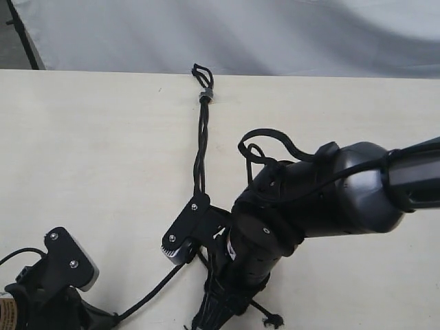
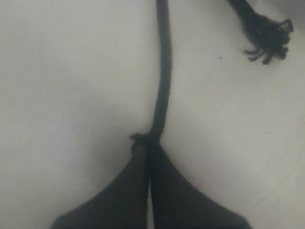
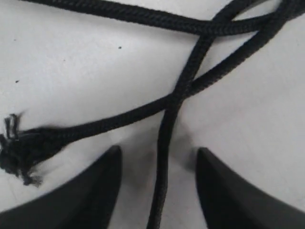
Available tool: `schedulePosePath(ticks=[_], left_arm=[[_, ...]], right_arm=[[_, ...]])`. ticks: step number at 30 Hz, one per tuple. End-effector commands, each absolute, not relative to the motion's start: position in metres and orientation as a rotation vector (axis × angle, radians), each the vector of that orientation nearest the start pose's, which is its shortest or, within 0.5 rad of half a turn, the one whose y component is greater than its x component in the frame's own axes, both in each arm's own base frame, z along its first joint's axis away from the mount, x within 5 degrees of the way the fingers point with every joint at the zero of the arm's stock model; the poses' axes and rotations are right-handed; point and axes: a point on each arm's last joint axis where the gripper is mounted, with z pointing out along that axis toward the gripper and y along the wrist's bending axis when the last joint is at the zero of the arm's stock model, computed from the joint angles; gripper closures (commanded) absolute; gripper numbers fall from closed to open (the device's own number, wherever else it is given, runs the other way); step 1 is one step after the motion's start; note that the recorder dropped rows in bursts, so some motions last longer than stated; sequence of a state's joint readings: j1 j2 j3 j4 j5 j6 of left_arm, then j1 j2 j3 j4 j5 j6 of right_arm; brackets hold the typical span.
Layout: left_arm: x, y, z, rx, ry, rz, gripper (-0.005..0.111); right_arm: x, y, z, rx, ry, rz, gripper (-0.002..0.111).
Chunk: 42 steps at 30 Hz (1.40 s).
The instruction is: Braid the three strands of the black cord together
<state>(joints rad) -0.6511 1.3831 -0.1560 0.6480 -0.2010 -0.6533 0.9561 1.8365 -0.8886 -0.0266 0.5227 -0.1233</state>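
Braiding is partway done, by my reading, and a fresh crossing is being set up. Nearest you, your left end effector (image 2: 148, 145) is pinched shut on one strand (image 2: 163, 71), which runs away from it over the desk (image 1: 89, 137). A frayed tip (image 2: 269, 38) of another lies free close by. Further in, your right end effector (image 3: 157, 160) stands part open. Its fingers (image 3: 95, 191) sit either side of a second strand (image 3: 164, 138) without gripping it, just short of where it crosses a third strand (image 3: 119, 117). The next move, I judge, calls for you to close on that second strand and carry it over the others once the left lets go of its own. Beyond, the plaited cord (image 1: 201, 148) runs up the desk to its band (image 1: 204, 95) and loop (image 1: 201, 71) at the far edge.
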Motion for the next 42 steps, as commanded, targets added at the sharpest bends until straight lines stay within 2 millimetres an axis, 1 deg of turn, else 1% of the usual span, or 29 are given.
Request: schedulePosePath(ticks=[1, 2, 4, 8, 9, 10, 11, 13, 15, 16, 17, 18, 19, 20, 21, 22, 23, 24, 25, 27, 31, 33, 36, 42], left_arm=[[0.119, -0.107, 0.114, 0.799, 2.451, -0.458, 0.106], [0.119, -0.107, 0.114, 0.789, 2.453, -0.462, 0.106], [0.119, -0.107, 0.114, 0.787, 2.458, -0.459, 0.106], [0.119, -0.107, 0.114, 0.748, 2.475, -0.469, 0.106], [0.12, -0.107, 0.114, 0.743, 2.475, -0.471, 0.103], [0.12, -0.107, 0.115, 0.728, 2.476, -0.477, 0.099], [0.12, -0.107, 0.116, 0.722, 2.471, -0.481, 0.093], [0.12, -0.107, 0.12, 0.692, 2.454, -0.502, 0.076], [0.121, -0.108, 0.128, 0.651, 2.423, -0.525, 0.06], [0.123, -0.109, 0.133, 0.632, 2.403, -0.535, 0.055], [0.124, -0.109, 0.139, 0.628, 2.371, -0.537, 0.05], [0.125, -0.109, 0.144, 0.631, 2.339, -0.541, 0.047], [0.125, -0.109, 0.15, 0.636, 2.309, -0.54, 0.047], [0.126, -0.11, 0.165, 0.629, 2.223, -0.561, 0.052], [0.126, -0.11, 0.173, 0.625, 2.178, -0.573, 0.057], [0.125, -0.109, 0.191, 0.615, 2.08, -0.599, 0.074], [0.124, -0.109, 0.198, 0.613, 2.038, -0.606, 0.083], [0.121, -0.105, 0.214, 0.623, 1.944, -0.598, 0.106], [0.119, -0.103, 0.219, 0.632, 1.911, -0.583, 0.106], [0.109, -0.091, 0.238, 0.627, 1.796, -0.538, 0.106], [0.095, -0.08, 0.256, 0.586, 1.671, -0.554, 0.106], [0.09, -0.076, 0.261, 0.573, 1.627, -0.562, 0.106], [0.087, -0.074, 0.264, 0.564, 1.599, -0.567, 0.106], [0.086, -0.072, 0.265, 0.559, 1.592, -0.565, 0.106]], right_arm=[[0.173, 0.244, 0.135, -1.546, 2.531, 0.092, 0.037], [0.171, 0.242, 0.151, -1.527, 2.503, 0.111, 0.036], [0.166, 0.233, 0.192, -1.481, 2.417, 0.158, 0.036], [0.154, 0.217, 0.243, -1.375, 2.299, 0.246, 0.036], [0.15, 0.211, 0.257, -1.348, 2.262, 0.27, 0.036], [0.146, 0.205, 0.269, -1.317, 2.225, 0.295, 0.036], [0.142, 0.199, 0.281, -1.291, 2.187, 0.318, 0.036], [0.133, 0.186, 0.301, -1.248, 2.116, 0.356, 0.036], [0.124, 0.174, 0.312, -1.21, 2.054, 0.39, 0.036], [0.119, 0.167, 0.316, -1.19, 2.021, 0.406, 0.036], [0.114, 0.16, 0.317, -1.159, 1.999, 0.429, 0.036], [0.11, 0.154, 0.315, -1.135, 1.987, 0.445, 0.038], [0.104, 0.146, 0.314, -1.111, 1.959, 0.465, 0.041], [0.095, 0.133, 0.308, -1.073, 1.908, 0.495, 0.056], [0.091, 0.127, 0.304, -1.05, 1.88, 0.514, 0.067], [0.081, 0.114, 0.301, -0.993, 1.792, 0.562, 0.093], [0.077, 0.108, 0.298, -0.954, 1.75, 0.596, 0.105], [0.069, 0.098, 0.291, -0.888, 1.677, 0.653, 0.108], [0.065, 0.093, 0.289, -0.862, 1.628, 0.671, 0.108], [0.053, 0.075, 0.278, -0.795, 1.505, 0.714, 0.108], [0.041, 0.058, 0.257, -0.741, 1.449, 0.757, 0.108], [0.037, 0.053, 0.253, -0.73, 1.428, 0.763, 0.108], [0.034, 0.048, 0.253, -0.711, 1.39, 0.775, 0.108], [0.032, 0.045, 0.254, -0.699, 1.367, 0.782, 0.108]])
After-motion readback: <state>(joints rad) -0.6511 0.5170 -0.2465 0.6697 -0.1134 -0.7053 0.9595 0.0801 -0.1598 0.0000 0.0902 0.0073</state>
